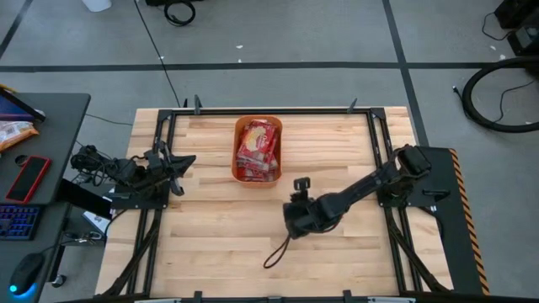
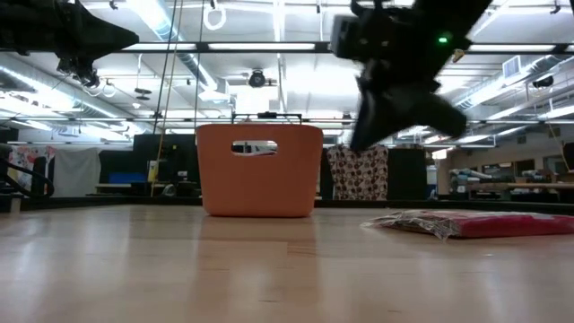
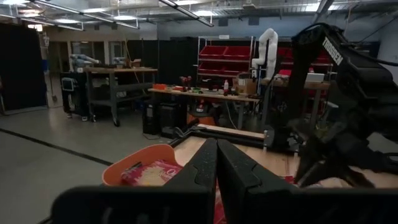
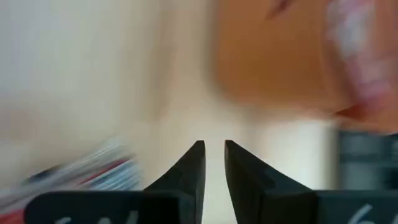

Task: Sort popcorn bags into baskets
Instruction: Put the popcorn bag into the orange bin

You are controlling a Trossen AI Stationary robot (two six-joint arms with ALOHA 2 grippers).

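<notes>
— What do we see at the left of the high view?
— Our left gripper [image 1: 179, 162], fingers pressed together, parked at the desk's [image 1: 219, 244] left edge.
— And toward the centre?
— The orange basket [image 1: 257, 124] at upper centre, its long axis running top to bottom, popcorn bags [image 1: 256, 151] lying lengthwise inside.
— Further right?
— Our right gripper [image 1: 296, 217] hangs just below and right of the basket, fingers a narrow slit apart, holding nothing. In the low view one more popcorn bag [image 2: 475, 223] lies flat at the right.
</notes>
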